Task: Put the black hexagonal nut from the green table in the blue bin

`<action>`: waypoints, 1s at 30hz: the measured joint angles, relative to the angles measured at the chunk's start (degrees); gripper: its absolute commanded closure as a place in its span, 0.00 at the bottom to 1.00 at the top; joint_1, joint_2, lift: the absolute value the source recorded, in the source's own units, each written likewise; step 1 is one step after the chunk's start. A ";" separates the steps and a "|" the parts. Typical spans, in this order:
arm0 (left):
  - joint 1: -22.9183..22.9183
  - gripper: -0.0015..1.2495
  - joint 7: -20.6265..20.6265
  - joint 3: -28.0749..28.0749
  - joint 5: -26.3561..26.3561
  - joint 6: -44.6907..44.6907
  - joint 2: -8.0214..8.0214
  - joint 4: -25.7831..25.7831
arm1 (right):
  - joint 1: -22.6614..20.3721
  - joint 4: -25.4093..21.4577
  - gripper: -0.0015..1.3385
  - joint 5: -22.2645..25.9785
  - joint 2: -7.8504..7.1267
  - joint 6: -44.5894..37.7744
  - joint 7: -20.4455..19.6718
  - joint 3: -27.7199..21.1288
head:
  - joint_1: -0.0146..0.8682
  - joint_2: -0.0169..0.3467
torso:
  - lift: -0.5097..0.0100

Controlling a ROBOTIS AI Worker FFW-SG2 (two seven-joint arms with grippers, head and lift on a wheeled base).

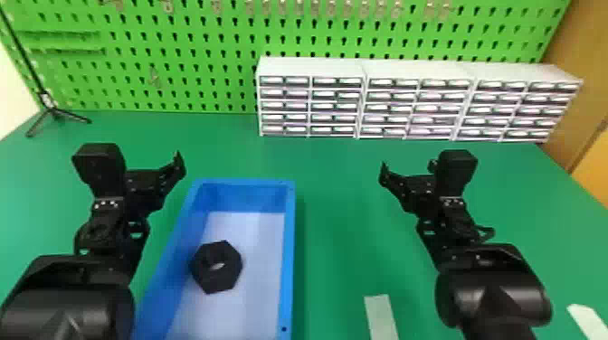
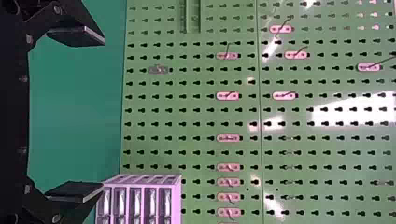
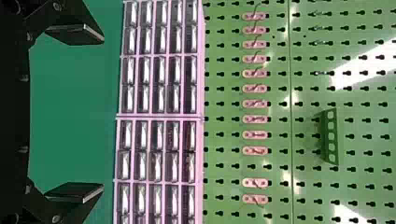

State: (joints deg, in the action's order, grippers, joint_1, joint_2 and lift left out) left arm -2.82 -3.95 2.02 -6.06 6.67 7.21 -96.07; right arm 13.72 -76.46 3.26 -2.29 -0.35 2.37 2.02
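You have the black hexagonal nut (image 1: 228,267) lying inside the blue bin (image 1: 289,253), on its pale floor, nearer the left wall; that is where the task wants it, so the placing looks done, and the walls should keep it from straying onto the green table (image 1: 344,217). Your left gripper (image 2: 103,115) is at the bin's far left, your right gripper (image 3: 103,115) well off to its right; you likely want both out from over the nut so neither knocks it; the jaws of each stand wide open, flat fingers well apart, with nothing between them and no touch on nut or bin; your next move, I judge, is simply to leave it.
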 measured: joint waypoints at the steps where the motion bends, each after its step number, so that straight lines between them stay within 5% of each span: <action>1: 0.00 0.14 0.00 0.00 0.00 0.00 0.00 0.00 | 0.00 0.00 0.14 0.01 0.00 0.00 0.00 0.00 | 0.79 0.12 | 0.80; 30: -0.14 0.14 0.00 0.00 -0.02 0.01 0.00 0.00 | -0.10 -0.08 0.14 0.25 -0.09 -0.04 0.00 -0.17 | 0.79 0.12 | 0.80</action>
State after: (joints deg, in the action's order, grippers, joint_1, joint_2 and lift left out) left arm -2.96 -3.95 2.02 -6.07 6.68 7.21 -96.06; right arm 13.62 -76.54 3.52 -2.37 -0.39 2.37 1.84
